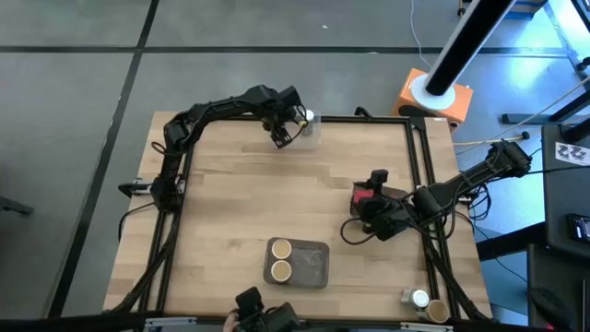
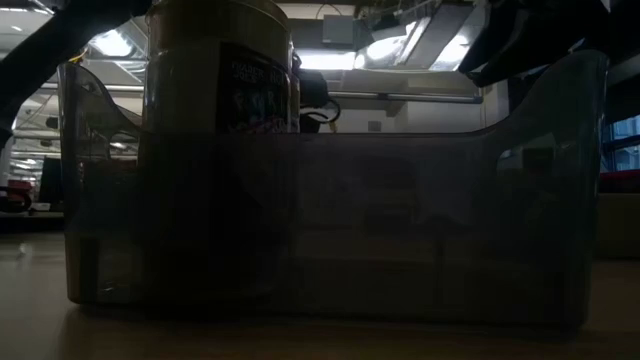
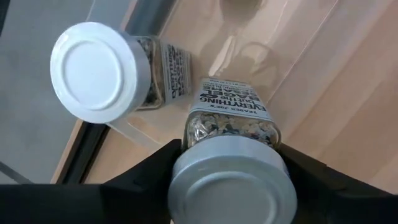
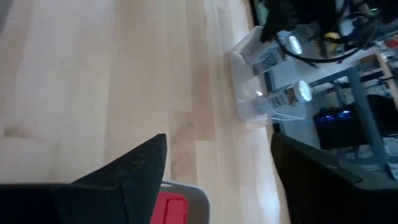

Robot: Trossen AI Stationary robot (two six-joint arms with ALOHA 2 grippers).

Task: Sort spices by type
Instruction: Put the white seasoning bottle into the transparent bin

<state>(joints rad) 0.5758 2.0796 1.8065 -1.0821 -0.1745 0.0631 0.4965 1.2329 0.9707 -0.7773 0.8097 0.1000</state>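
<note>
At the table's far edge, my left gripper [image 1: 281,136] points down into a clear plastic tray [image 1: 315,131]. Its fingers are on either side of a white-capped spice jar [image 3: 231,134]. A second white-capped jar [image 3: 93,71] stands beside it in the same tray. At the right, my right gripper [image 1: 369,201] hangs open over a grey tray [image 4: 186,193] that holds a red pack [image 4: 171,210]. It touches nothing. Two brown-topped jars [image 1: 279,259] stand in a grey tray [image 1: 313,263] near the front. My left gripper has the white-capped jar between its two fingers [image 3: 146,180], which meet the jar at its cap [image 3: 233,186], one on each side. The fingers come from above, pointing down. The jar stands upright inside the clear tray; whether its base rests on the tray floor cannot be told.
A white-capped jar [image 1: 419,298] and a brown-topped jar [image 1: 438,310] stand at the table's near right corner. Black frame rails [image 1: 419,175] run along the table's edges. Bare wood [image 1: 249,198] lies between the trays. The low view is filled by the near grey tray [image 2: 420,230].
</note>
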